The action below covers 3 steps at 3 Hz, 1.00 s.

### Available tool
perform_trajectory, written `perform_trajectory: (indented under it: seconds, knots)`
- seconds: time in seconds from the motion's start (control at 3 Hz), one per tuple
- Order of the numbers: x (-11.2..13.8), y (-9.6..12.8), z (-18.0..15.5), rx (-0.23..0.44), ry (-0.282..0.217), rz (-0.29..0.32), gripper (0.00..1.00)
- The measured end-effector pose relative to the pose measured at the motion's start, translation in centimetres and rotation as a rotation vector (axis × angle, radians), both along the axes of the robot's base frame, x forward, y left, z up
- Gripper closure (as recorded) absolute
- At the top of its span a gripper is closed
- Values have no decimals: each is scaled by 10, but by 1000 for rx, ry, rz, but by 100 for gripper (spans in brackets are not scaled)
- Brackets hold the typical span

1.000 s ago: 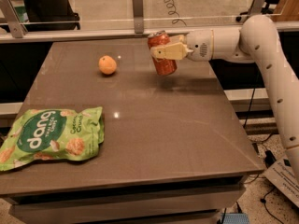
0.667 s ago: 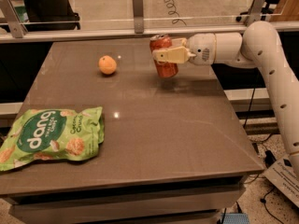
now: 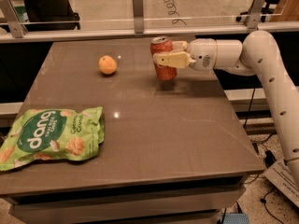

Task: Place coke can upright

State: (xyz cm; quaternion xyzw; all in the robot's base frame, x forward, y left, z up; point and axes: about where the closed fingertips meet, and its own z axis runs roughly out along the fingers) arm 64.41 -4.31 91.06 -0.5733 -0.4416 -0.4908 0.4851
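The tool (image 3: 167,54) reaches in from the right edge of the tabletop (image 3: 177,125), lying roughly level, with its fingers closed on the coke can (image 3: 165,72). One pale finger (image 3: 170,59) crosses the front of the can about halfway up. The other shows just behind the can's upper right side.

The can is near the far edge, a little right of the middle. Its long axis is close to vertical and its silver top faces up. The tool therefore grips it across the width from the side, not from above. The can's base is at or just above the surface, over a dark shadow, and I cannot tell whether it actually touches.

The coming move seems to turn on that relation. If the base is flat on the tabletop, the fingers can open and draw back to the right along the arm's (image 3: 261,55) line without brushing the can over.

An orange (image 3: 107,65) sits well apart to the left. A green snack bag (image 3: 51,139) lies near the front left corner.
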Motion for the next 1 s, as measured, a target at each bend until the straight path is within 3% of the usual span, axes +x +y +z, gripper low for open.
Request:
perform_trajectory:
  seconds: [1.0]
  knots:
    - [-9, 12, 6, -10, -88, 105, 100]
